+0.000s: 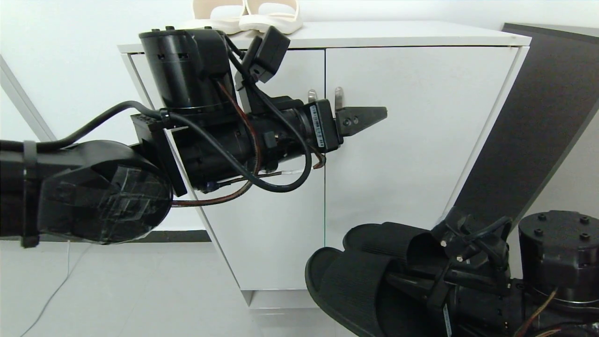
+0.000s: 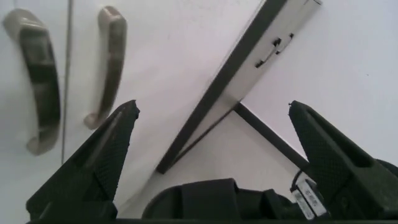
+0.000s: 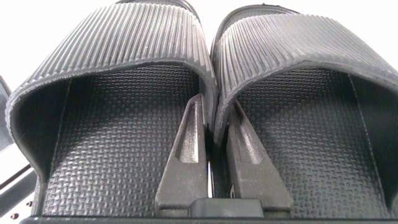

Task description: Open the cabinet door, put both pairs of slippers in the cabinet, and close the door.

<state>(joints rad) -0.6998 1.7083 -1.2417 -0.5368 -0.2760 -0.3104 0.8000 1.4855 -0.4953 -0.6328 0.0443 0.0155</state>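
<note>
A white cabinet stands in front of me with both doors shut and two metal handles at the middle seam. My left gripper hovers open just in front of the handles, with nothing between its fingers. A cream pair of slippers lies on the cabinet's top. Low on the right, my right gripper is shut on the black pair of slippers, pinching their two inner walls together.
A dark panel stands against the wall right of the cabinet. A thin cable lies on the pale floor at the left. Open floor lies in front of the cabinet's left side.
</note>
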